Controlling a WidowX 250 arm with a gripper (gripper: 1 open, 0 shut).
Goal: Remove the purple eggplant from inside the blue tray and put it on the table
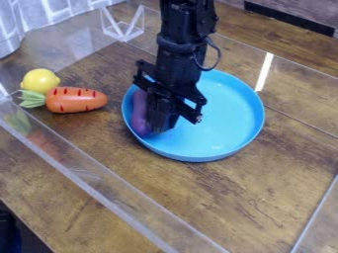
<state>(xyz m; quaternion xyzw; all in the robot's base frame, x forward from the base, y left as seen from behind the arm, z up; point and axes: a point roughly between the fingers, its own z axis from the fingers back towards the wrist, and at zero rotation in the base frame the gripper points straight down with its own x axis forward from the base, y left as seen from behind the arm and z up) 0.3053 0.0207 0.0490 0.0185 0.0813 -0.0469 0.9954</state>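
Note:
The blue tray [232, 115] lies on the wood-plank table [251, 203], right of centre. My black gripper [157, 122] points straight down into the tray's left part. Its fingers are drawn together on the purple eggplant [138, 118]. Only a dark purple sliver of the eggplant shows, at the left side of the fingers near the tray's left rim. The eggplant still rests low in the tray.
An orange carrot with a green top [75, 99] and a yellow round fruit [42, 80] lie on the table left of the tray. Glossy clear panels stand around the bare wood. A clear plastic corner bracket stands at the back left.

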